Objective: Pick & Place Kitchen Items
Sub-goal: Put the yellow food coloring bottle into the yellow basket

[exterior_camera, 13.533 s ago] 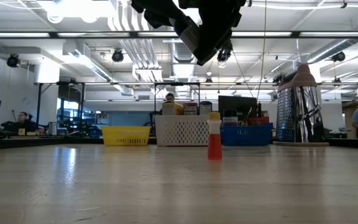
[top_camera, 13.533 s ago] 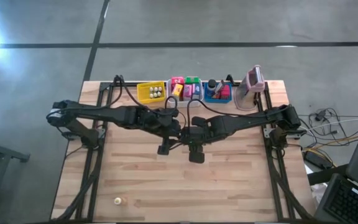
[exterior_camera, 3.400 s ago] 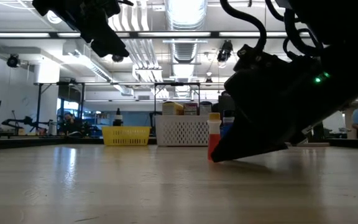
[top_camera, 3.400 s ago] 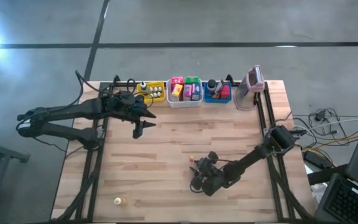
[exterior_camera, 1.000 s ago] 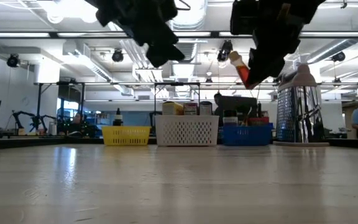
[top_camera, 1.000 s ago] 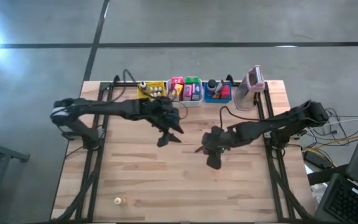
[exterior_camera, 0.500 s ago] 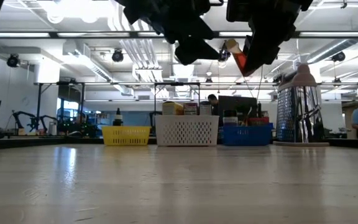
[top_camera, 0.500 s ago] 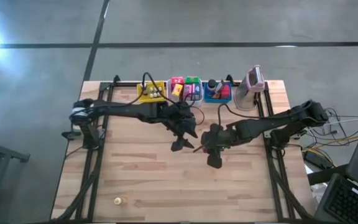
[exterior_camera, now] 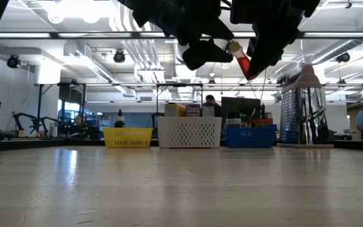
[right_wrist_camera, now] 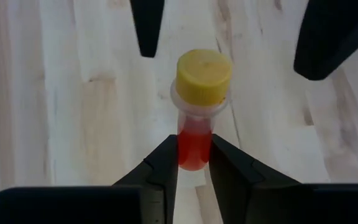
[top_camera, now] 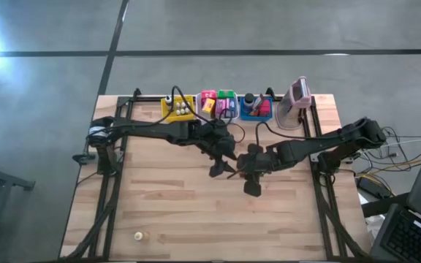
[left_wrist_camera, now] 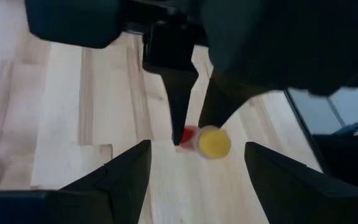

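Note:
A small red bottle (right_wrist_camera: 194, 124) with a yellow cap (right_wrist_camera: 204, 74) hangs in the air over the table's middle, tilted, with my right gripper (right_wrist_camera: 194, 149) shut on it. In the low view the bottle (exterior_camera: 241, 60) shows high above the tabletop. My left gripper (left_wrist_camera: 196, 149) is open and faces the bottle's cap end. Its two fingers (right_wrist_camera: 148, 25) stand to either side of the cap, apart from it. From above, the two grippers meet nose to nose, left (top_camera: 221, 166) and right (top_camera: 240, 171). My right gripper pinches the bottle's red body (right_wrist_camera: 194, 134) near its bottom end between the two fingers. The fingers lie along the bottle, which sticks out past their tips. The bottle is lifted clear of the table and tilted, its cap pointing up and toward my left gripper.
Along the far edge stand a yellow bin (top_camera: 177, 107), a white bin (top_camera: 218, 106) with coloured packets, a blue bin (top_camera: 255, 107) and a pink-grey upright device (top_camera: 296, 102). A tiny whitish piece (top_camera: 139, 235) lies near the front left corner.
My left gripper has gone toward the table's right edge, up to the bottle's cap. My right gripper has lifted the bottle off the table.

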{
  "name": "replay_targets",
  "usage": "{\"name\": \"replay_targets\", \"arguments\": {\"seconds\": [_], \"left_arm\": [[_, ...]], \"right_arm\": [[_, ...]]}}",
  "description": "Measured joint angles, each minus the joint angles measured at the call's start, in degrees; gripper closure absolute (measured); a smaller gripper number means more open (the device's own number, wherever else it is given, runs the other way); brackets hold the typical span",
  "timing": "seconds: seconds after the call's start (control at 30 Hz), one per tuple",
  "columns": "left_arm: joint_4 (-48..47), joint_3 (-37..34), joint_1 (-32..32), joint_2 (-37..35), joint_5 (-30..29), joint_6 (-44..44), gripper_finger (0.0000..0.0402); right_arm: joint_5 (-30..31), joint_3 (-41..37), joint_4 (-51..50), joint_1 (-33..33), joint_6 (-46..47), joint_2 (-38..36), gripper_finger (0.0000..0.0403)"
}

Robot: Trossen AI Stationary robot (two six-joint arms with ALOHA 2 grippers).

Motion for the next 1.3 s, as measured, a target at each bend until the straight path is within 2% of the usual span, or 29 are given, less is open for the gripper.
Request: {"name": "replay_targets", "arguments": {"seconds": [0.2, 0.5, 0.63, 0.73, 0.83, 0.97, 1.13, 1.3], "left_arm": [[0.3, 0.0, 0.0, 0.0, -4.5, -5.9, 0.0138], [0.2, -0.1, 0.1, -0.2, -4.7, -13.4, 0.0138], [-8.7, -0.1, 1.4, -2.0, -2.8, -12.3, 0.0138], [-12.5, -1.1, 2.6, -5.0, -5.8, -11.6, 0.0138], [-9.2, -2.9, 3.4, -6.9, -8.0, -14.8, 0.0138], [-0.4, -5.0, 3.3, -7.1, -5.5, -21.2, 0.0138], [1.7, -5.0, 3.3, -6.6, -5.4, -24.7, 0.0138], [5.2, -4.9, 3.3, -6.6, -8.1, -27.0, 0.0138]], "right_arm": [[2.4, 0.0, -1.6, 0.0, -0.1, 0.0, 0.0332], [6.9, 0.2, -2.9, 0.0, -1.9, 0.0, 0.0326], [8.8, 1.5, -6.2, 0.0, -2.7, 0.0, 0.0330], [11.0, 2.4, -7.9, 0.0, -3.7, 0.0, 0.0338], [11.6, 3.0, -8.1, 0.0, -5.4, 0.0, 0.0338], [14.3, 3.3, -8.8, 0.0, -6.9, 0.0, 0.0328], [18.8, 4.5, -11.7, 0.0, -6.9, 0.0, 0.0327], [21.7, 6.3, -13.0, -0.2, -7.3, 0.0, 0.0339]]}}
